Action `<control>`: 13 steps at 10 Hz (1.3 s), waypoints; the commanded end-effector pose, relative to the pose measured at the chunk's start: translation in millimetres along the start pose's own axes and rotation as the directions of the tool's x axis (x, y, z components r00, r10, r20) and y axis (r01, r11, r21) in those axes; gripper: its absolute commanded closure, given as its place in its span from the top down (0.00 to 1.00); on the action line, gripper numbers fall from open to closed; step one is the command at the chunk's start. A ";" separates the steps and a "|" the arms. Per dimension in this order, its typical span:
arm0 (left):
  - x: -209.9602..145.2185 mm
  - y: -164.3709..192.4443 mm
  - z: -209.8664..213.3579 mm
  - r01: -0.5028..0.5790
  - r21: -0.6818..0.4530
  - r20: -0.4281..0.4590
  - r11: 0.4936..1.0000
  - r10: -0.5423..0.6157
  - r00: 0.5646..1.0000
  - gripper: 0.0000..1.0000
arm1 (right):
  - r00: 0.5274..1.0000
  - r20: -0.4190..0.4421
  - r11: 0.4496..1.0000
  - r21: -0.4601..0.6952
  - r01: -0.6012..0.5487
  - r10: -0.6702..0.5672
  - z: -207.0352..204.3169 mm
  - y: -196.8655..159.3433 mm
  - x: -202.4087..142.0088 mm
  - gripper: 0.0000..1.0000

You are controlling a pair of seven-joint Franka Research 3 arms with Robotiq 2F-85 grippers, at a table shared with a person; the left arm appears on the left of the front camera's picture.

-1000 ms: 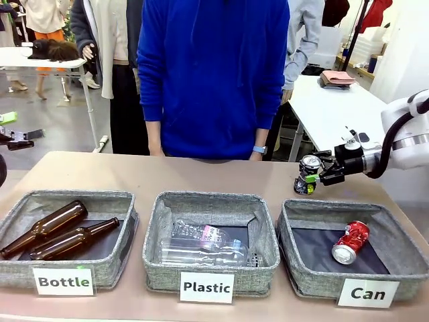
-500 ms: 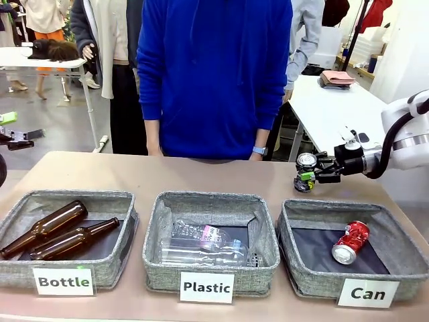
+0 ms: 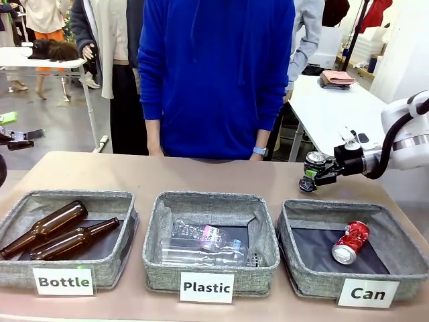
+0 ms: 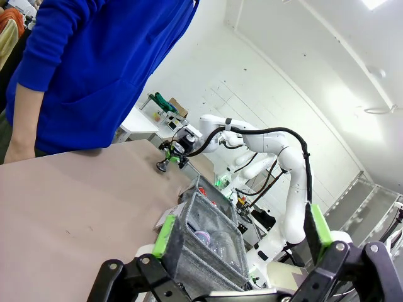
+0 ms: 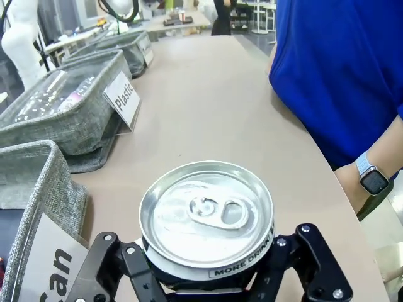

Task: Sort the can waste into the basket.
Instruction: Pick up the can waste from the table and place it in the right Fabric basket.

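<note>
One red can (image 3: 350, 242) already lies in the Can basket (image 3: 315, 282), while the right hand (image 3: 314, 173) grips the black can (image 3: 311, 169) above the surface's far right edge, not yet dropped in; the left hand (image 4: 242, 248) hangs open.

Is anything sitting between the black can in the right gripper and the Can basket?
Nothing visible does. The right gripper holds the black can just beyond the far rim of the Can basket, with open air between them. Inside, only the red can lies near the middle.

Basket (image 3: 315, 212) free on both sides; red can (image 3: 350, 242) near middle.
</note>
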State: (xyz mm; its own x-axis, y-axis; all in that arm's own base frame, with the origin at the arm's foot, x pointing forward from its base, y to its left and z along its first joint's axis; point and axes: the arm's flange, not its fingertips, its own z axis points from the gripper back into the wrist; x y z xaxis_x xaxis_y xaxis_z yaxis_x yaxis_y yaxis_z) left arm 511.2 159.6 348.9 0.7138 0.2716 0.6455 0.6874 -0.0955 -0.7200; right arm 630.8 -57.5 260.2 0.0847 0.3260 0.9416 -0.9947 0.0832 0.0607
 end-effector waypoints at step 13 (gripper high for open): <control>2.8 -4.7 -0.4 -0.008 0.008 -0.002 1.000 0.008 1.000 1.00 | 0.643 -0.765 0.996 -0.079 -0.047 -0.030 22.5 249.6 220.3 0.00</control>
State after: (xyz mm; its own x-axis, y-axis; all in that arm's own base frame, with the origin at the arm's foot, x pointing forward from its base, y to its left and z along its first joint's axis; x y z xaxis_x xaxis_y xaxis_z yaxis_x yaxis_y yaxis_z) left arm 511.7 159.6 349.5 0.7131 0.2704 0.6468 0.6882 -0.0942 -0.7194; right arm 408.0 -3.1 493.6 0.0984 0.8998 0.4251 -0.9926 0.1195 -0.0233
